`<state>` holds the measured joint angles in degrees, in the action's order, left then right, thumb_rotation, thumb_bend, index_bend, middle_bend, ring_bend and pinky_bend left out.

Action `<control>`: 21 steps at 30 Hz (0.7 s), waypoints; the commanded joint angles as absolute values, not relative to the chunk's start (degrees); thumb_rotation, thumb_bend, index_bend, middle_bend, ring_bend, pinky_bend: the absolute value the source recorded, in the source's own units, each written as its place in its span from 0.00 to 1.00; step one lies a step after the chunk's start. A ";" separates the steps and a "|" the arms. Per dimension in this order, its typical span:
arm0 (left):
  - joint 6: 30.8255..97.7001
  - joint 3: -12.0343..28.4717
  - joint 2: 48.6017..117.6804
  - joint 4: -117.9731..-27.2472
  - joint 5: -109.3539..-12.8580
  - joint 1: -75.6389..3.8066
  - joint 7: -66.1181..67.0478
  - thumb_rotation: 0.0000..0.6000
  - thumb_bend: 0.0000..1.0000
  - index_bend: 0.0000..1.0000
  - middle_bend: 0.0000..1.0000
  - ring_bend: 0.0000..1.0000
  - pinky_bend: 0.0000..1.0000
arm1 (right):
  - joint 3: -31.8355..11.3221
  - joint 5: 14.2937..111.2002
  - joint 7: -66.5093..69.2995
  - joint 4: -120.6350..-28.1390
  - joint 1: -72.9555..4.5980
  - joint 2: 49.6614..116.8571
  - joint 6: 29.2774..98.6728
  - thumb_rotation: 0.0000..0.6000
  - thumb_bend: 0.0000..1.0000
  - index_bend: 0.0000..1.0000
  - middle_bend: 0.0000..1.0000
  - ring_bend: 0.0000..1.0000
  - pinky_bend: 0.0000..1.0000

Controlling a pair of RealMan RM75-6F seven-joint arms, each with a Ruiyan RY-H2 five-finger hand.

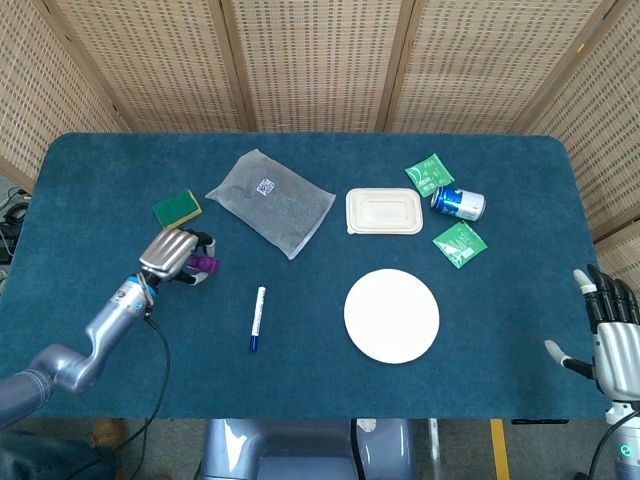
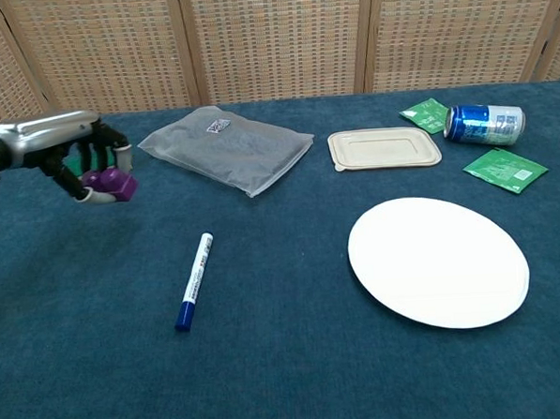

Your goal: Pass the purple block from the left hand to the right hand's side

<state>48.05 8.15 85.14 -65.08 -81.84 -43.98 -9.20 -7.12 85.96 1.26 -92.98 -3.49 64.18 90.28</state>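
My left hand [image 1: 170,255] grips the purple block [image 1: 205,264] and holds it off the blue table at the left, between the green sponge [image 1: 177,209] and the marker [image 1: 257,317]. The chest view shows the same left hand [image 2: 75,145] with the purple block [image 2: 112,183] pinched under its fingers, clear of the cloth. At the table's right front corner my right hand [image 1: 610,335] stays open, fingers apart, holding nothing. It does not show in the chest view.
A grey plastic bag [image 1: 270,200], a beige lidded tray [image 1: 384,211], a white plate [image 1: 392,315], a blue can [image 1: 458,203] and two green packets [image 1: 459,243] lie across the middle and right of the table [image 1: 100,170].
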 commanded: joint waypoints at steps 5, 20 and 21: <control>40.32 13.71 88.32 -71.49 -73.36 -53.00 4.97 1.00 0.33 0.54 0.47 0.45 0.46 | -7.56 84.76 1.93 -92.76 -3.53 63.89 89.74 1.00 0.00 0.06 0.00 0.00 0.00; 33.93 14.99 103.08 -61.15 -51.12 -63.21 21.70 1.00 0.34 0.52 0.46 0.44 0.45 | -8.27 82.26 4.48 -91.59 -3.29 63.09 88.59 1.00 0.00 0.06 0.00 0.00 0.00; 34.16 14.97 103.66 -60.65 -50.23 -63.56 22.10 1.00 0.35 0.52 0.46 0.44 0.44 | -8.31 82.21 4.59 -91.54 -3.29 63.04 88.56 1.00 0.00 0.06 0.00 0.00 0.00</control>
